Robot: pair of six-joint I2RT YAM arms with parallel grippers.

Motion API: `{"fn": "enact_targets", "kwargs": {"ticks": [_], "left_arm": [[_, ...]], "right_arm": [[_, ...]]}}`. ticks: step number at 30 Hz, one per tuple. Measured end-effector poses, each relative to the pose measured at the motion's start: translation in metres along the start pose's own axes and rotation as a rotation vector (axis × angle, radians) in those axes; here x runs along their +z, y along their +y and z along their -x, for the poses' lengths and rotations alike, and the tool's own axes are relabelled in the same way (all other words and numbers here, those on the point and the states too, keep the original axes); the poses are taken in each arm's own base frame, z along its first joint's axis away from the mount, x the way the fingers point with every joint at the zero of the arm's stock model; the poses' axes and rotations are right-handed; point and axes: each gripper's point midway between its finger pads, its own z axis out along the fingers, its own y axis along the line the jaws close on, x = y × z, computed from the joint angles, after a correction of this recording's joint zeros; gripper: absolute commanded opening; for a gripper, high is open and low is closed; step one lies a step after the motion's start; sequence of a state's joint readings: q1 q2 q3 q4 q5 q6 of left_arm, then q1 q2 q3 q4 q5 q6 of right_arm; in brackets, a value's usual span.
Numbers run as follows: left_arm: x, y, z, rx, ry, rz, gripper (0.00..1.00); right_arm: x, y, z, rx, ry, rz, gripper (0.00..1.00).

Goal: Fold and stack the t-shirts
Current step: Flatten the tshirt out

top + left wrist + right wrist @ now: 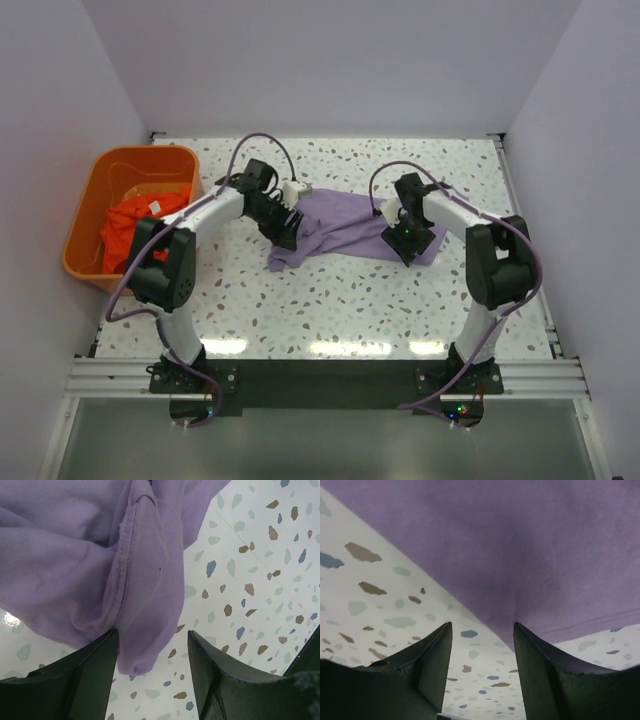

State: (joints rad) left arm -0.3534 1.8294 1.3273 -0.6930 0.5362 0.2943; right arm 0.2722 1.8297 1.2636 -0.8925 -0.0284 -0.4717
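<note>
Fingertips (97,672) of the left gripper (153,631) are seen spread well apart, and nothing is clamped. A stitched, folded edge of the lavender t-shirt (75,555) hangs into the gap and is touched by one finger only; the other stands clear over the speckled bench (260,580). The right gripper (482,624) is likewise found released, its fingers (425,667) parted, with the shirt's border lying just beyond the tips. Whether cloth is touched there cannot be told.

The lavender t-shirt is laid rumpled in the middle of the bench, somewhat nearer the far edge than the near one. Its long axis is run from the left edge towards the right edge, and a narrow lobe is pointed towards the near left corner. Neck and hem cannot be told apart. The orange-red t-shirt (128,228) is bunched inside the orange basket (82,220) at the far left corner, well apart from both grippers.

Only in the top view are the shirt's whole outline, the basket and the grippers' placing shown, the left at the shirt's left end and the right at its right end. Only in the wrist views are the finger gaps and the double line of stitching along the fold shown.
</note>
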Motion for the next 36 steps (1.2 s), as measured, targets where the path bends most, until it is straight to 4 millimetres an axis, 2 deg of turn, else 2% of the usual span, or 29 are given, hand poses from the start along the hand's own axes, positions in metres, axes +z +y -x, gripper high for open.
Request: {"fn": "enact_targets", "kwargs": {"ticks": [3,6,7,9,10,11,12,14,16,18,20,25,27,30,33,34,36], "left_arm": [[0.010,0.004,-0.002,0.006,0.009,0.012,0.64],[0.023,0.012,-0.008,0.008,0.035,0.037,0.62],[0.028,0.016,-0.012,0.006,0.047,0.051,0.60],[0.034,0.022,-0.020,0.002,0.072,0.076,0.45],[0.036,0.024,-0.023,-0.002,0.082,0.084,0.35],[0.037,0.026,-0.026,-0.004,0.091,0.094,0.26],[0.037,0.027,-0.027,-0.003,0.096,0.103,0.12],[0.034,0.029,-0.027,-0.002,0.095,0.114,0.02],[0.026,0.028,-0.025,-0.009,0.085,0.110,0.00],[0.007,0.027,-0.017,-0.030,0.051,0.103,0.00],[-0.023,0.031,0.002,-0.047,-0.022,0.117,0.00],[-0.117,0.056,0.062,-0.046,-0.275,0.213,0.00],[-0.142,0.059,0.076,-0.054,-0.347,0.221,0.00],[-0.171,0.060,0.096,-0.081,-0.437,0.206,0.00],[-0.197,0.055,0.115,-0.108,-0.513,0.178,0.00],[-0.206,0.052,0.122,-0.109,-0.541,0.170,0.00],[-0.226,0.047,0.136,-0.107,-0.605,0.160,0.00]], "right_arm": [[0.012,-0.007,0.004,-0.016,0.007,-0.045,0.48],[0.022,-0.012,0.002,-0.039,0.031,-0.083,0.32],[0.022,-0.013,0.001,-0.045,0.038,-0.093,0.22],[0.022,-0.017,0.001,-0.060,0.045,-0.118,0.04],[0.022,-0.018,0.001,-0.063,0.047,-0.130,0.00],[0.022,-0.020,0.001,-0.065,0.046,-0.139,0.00],[0.021,-0.021,0.000,-0.069,0.045,-0.144,0.00],[0.019,-0.021,-0.002,-0.074,0.044,-0.151,0.00],[0.011,-0.022,-0.006,-0.076,0.042,-0.155,0.00],[-0.006,-0.027,-0.007,-0.066,0.013,-0.170,0.00],[-0.034,-0.038,-0.002,-0.040,-0.044,-0.192,0.00],[-0.122,-0.096,0.024,0.061,-0.262,-0.336,0.00],[-0.153,-0.117,0.030,0.092,-0.330,-0.393,0.00],[-0.189,-0.133,0.039,0.110,-0.404,-0.447,0.00],[-0.224,-0.139,0.049,0.109,-0.474,-0.492,0.00],[-0.244,-0.142,0.055,0.107,-0.514,-0.520,0.00],[-0.265,-0.145,0.060,0.110,-0.559,-0.554,0.00]]}}
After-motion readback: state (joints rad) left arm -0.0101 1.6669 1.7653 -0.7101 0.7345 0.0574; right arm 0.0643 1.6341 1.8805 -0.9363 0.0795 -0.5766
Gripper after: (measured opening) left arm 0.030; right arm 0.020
